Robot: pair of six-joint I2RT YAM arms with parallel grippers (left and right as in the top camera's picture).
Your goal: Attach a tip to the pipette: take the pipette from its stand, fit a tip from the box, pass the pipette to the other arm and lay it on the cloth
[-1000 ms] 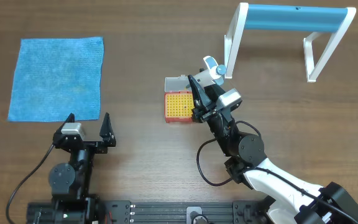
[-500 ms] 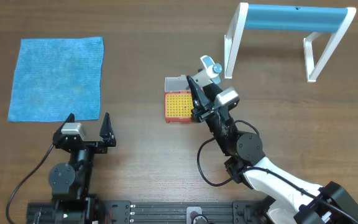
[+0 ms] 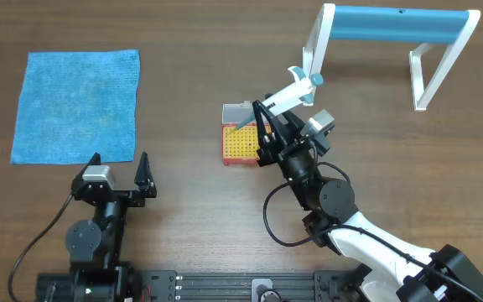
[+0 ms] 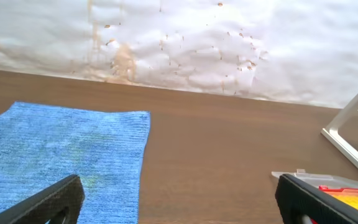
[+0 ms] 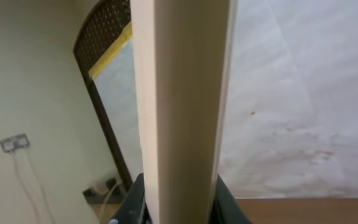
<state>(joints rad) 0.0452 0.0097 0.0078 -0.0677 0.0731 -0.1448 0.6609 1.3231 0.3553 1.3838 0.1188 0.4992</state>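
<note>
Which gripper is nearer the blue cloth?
Left. The left gripper sits just beside the cloth's corner; the right gripper, holding the pipette, is far off at the tip box.

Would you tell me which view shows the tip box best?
The top view: the tip box shows from above, its yellow grid plain. The left wrist view catches one corner; the right wrist view faces the pipette.
</note>
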